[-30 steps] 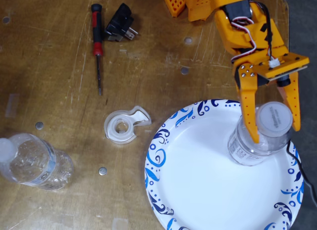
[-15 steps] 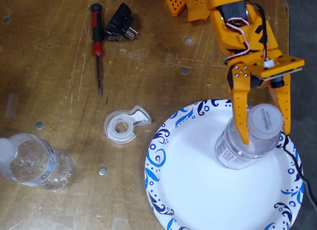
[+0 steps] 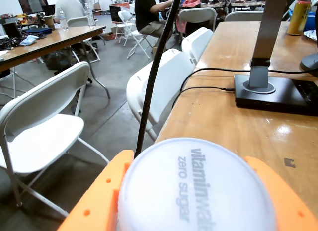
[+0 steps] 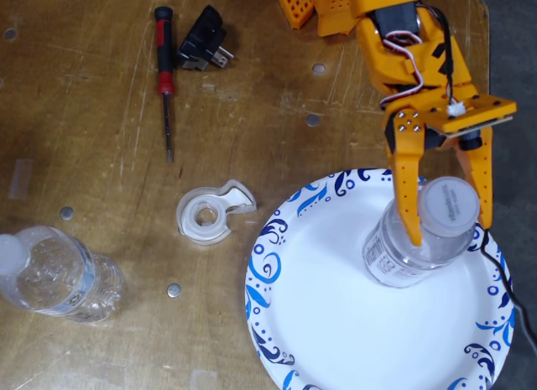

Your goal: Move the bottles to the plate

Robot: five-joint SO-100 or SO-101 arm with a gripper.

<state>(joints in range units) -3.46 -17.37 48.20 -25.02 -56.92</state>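
Since a second ago the arm has carried the first bottle (image 4: 413,243) leftward, further in from the right rim of the plate (image 4: 327,323); almost no shift over the last half second, so the carry looks finished and release is likely next. Fingers (image 4: 409,207) sit narrowly spread on either side of the white cap (image 3: 196,189), gripping the bottle just under it; bottle reads upright on the plate's upper right part. Second bottle (image 4: 54,277) lies well apart at the lower left of the surface (image 4: 84,113), not yet moved. Tape dispenser (image 4: 210,212) sits just beside the plate's left rim, on the route over; screwdriver (image 4: 164,67) and plug (image 4: 201,39) are clear. Plate centre is bare, plenty of room.
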